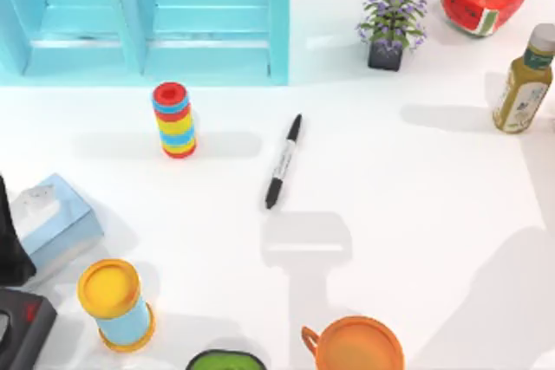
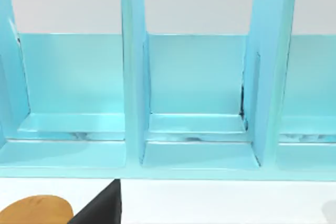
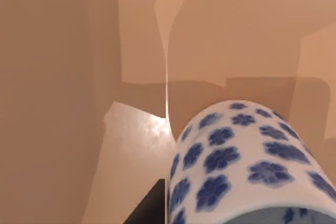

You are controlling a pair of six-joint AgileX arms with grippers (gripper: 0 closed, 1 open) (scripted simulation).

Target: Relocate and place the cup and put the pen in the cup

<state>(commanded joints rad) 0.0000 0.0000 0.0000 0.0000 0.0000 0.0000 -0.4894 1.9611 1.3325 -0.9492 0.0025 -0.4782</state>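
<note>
While the small white ceramic cup with blue flowers sits close before the right wrist camera, relocating is in hand.
Whether the fingers hold it, I cannot tell; next it needs an upright place near the slim black marker pen, at the centre of the surface.

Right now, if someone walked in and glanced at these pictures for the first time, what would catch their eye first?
Probably the big turquoise shelf unit along the table's far left, and the rainbow ring stack standing just in front of it. Next, the black pen lying alone mid-table. In the right wrist view, the blue-flowered white cup looms very close to the camera.
</note>
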